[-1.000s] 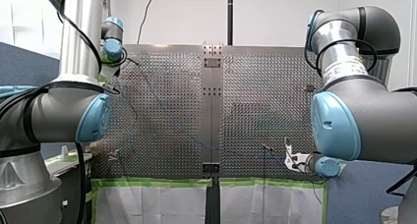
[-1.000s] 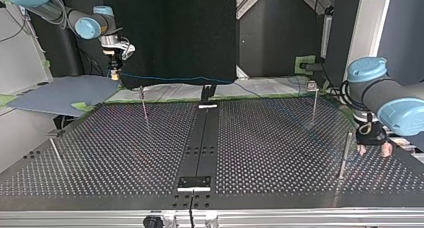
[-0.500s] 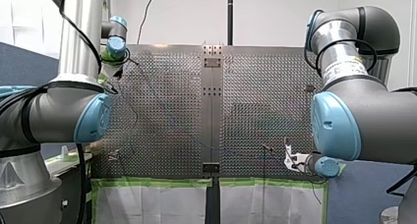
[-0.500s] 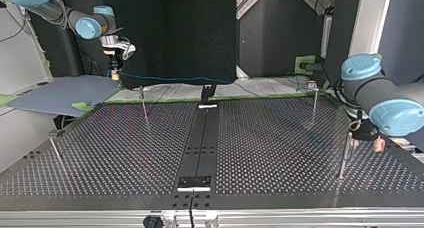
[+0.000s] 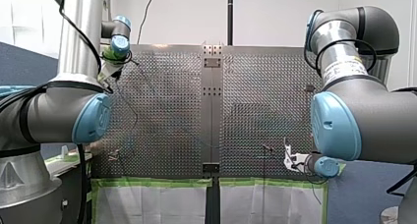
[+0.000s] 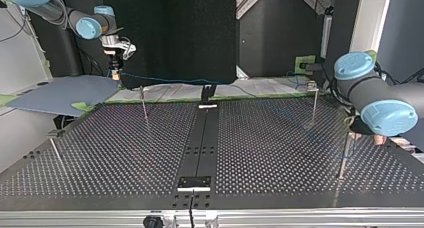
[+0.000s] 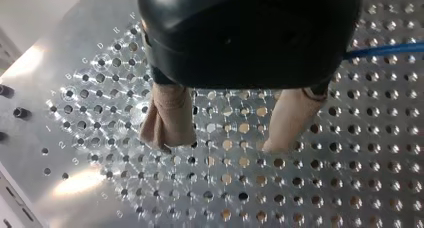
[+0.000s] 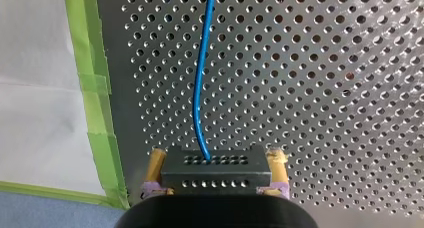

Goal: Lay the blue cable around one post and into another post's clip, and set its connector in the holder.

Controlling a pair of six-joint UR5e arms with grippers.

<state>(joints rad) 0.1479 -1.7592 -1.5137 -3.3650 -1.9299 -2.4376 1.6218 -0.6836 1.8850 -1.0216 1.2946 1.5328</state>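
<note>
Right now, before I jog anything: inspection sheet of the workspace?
Surface: perforated table, bare metal, with a black centre strip.
Job's things: blue cable leaves the black connector; thin posts stand upright; holder cannot be told.
Clutter: nothing seen.
Pincers: right pincer shut on the connector, yellow pads; left pincer open, beige pads, nothing between them.
Cables: blue cable strung above the table's far edge in the top view; a stretch passes beside the left pincer.
Surroundings: green tape along the table edge, white sheet beyond it.
</note>
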